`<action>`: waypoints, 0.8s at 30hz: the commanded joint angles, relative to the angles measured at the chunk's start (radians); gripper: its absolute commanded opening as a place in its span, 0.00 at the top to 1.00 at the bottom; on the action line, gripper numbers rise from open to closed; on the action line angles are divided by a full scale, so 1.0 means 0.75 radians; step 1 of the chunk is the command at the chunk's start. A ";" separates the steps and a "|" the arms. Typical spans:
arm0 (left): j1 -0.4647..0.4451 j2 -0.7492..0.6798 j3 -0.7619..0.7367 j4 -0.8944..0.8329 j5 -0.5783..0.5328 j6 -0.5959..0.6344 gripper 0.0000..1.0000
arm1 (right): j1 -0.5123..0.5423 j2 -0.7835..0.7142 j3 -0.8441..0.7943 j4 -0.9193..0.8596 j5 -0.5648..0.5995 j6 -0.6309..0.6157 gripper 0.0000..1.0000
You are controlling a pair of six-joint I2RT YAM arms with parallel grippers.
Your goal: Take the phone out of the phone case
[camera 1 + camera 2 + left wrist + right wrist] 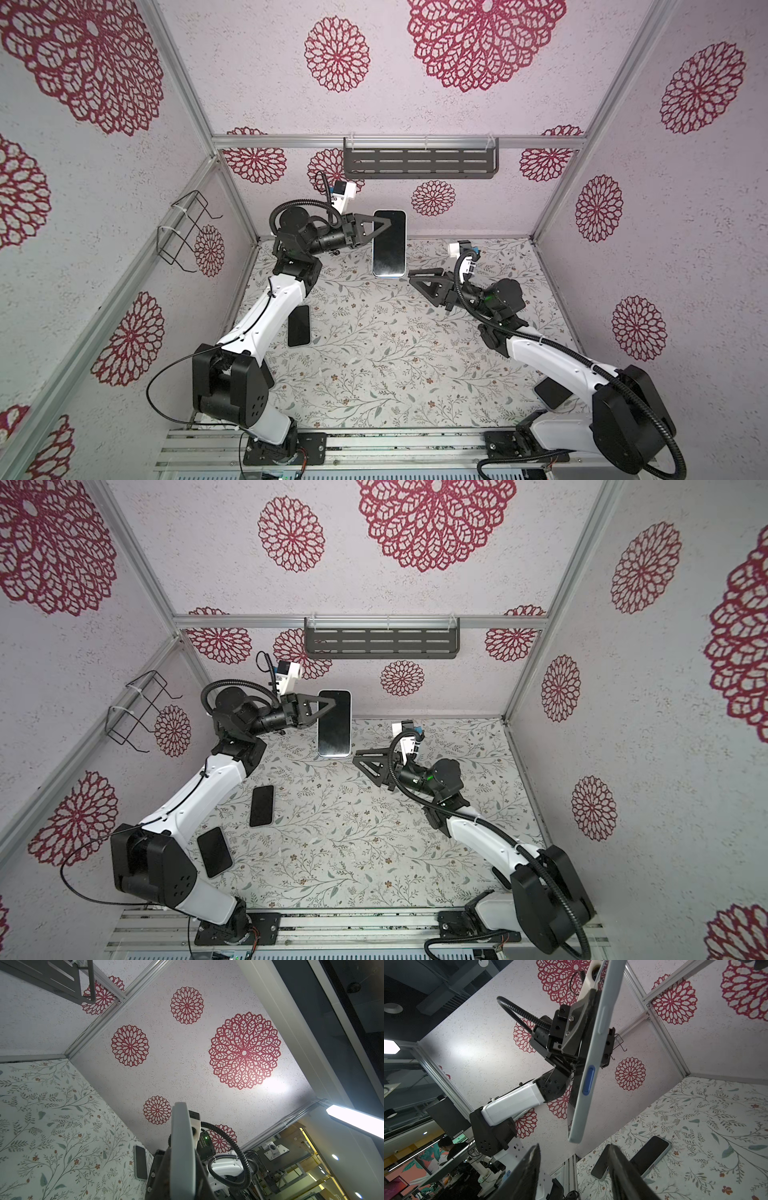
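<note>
The phone shows a dark screen and sits in a pale grey-blue case with a blue side button. It hangs upright above the back of the floral table in both top views. My left gripper is shut on its upper part from the left, and the case's edge fills the gap between the jaws. My right gripper stands open just off the case's lower right corner. In the right wrist view the case's lower end sits just beyond the open fingers, apart from them.
Several other dark phones lie flat on the table: one by the left arm, another near its base, one under the right arm. A dark slotted shelf hangs on the back wall, a wire basket on the left wall.
</note>
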State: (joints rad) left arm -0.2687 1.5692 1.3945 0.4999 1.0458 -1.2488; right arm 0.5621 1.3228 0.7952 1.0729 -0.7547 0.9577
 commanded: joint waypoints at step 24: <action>-0.008 -0.026 0.022 0.093 -0.059 -0.035 1.00 | 0.048 0.108 0.077 0.279 0.051 0.110 0.68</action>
State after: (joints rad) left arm -0.2707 1.5692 1.3945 0.5076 1.0157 -1.2652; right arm 0.5945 1.4094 0.8162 1.2022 -0.7326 1.0260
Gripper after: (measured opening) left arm 0.130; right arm 0.320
